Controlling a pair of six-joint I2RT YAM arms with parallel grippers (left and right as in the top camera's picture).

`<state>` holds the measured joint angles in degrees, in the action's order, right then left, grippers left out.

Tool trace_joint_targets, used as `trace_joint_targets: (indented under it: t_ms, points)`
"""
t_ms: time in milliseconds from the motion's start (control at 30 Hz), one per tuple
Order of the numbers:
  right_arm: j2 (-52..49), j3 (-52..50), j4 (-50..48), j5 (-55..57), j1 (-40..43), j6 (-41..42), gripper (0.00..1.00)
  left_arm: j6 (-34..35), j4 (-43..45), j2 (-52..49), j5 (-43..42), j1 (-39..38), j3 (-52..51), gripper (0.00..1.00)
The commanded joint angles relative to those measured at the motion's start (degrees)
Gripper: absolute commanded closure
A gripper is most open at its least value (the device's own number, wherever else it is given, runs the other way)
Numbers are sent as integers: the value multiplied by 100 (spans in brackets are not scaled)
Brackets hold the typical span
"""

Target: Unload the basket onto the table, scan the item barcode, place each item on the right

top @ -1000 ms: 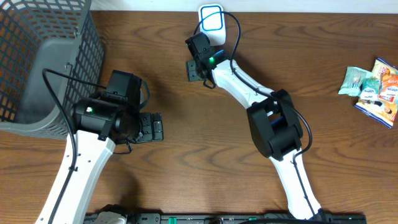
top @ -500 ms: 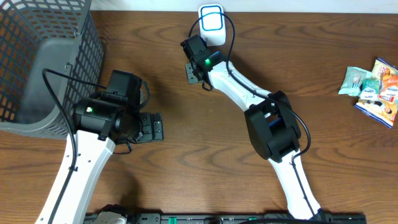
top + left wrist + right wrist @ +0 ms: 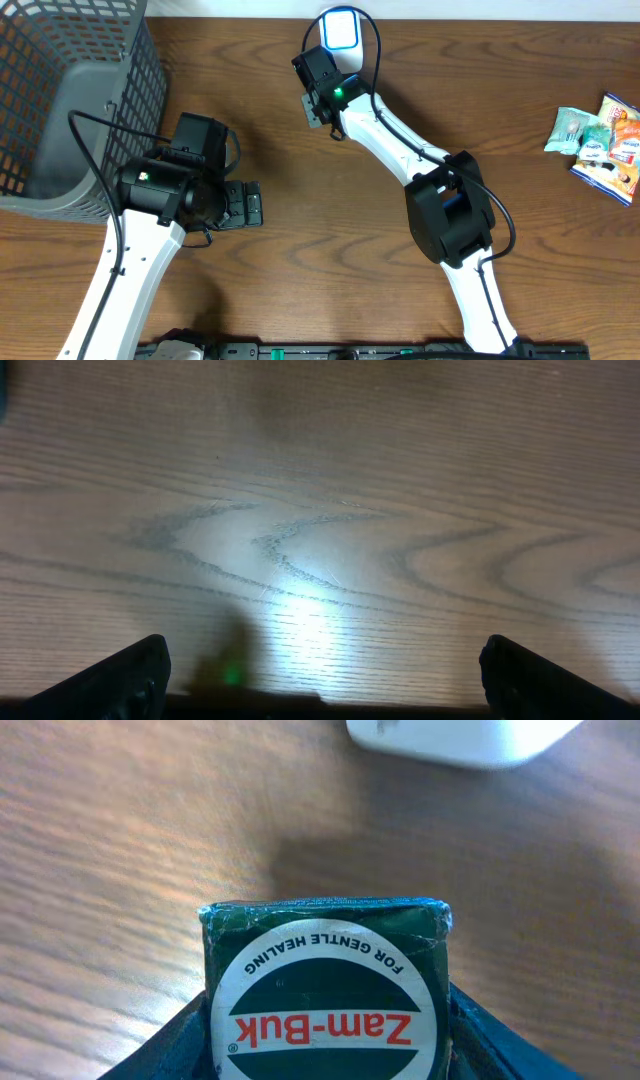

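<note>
In right end effector (image 3: 325,1058) grip: Zam-Buk box (image 3: 325,960), near white scanner (image 3: 450,738).

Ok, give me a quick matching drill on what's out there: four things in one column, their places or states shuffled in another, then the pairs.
1 Zam-Buk box
2 scanner
3 basket
4 snack packets

A far right
B gripped in the right hand
C far left, grey mesh
D far edge, centre, white

Pairs: 1-B, 2-D, 3-C, 4-A
</note>
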<state>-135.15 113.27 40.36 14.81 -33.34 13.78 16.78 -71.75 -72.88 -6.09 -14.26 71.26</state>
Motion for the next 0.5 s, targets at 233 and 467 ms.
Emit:
trace_joint_targets:
  t_ms: [233, 467]
  points:
    - [55, -407, 527, -149, -72, -103, 44, 48, -13, -9, -50, 22, 4, 3]
    - [55, -929, 498, -166, -74, -127, 26, 48, -15, -9, -50, 22, 4, 2]
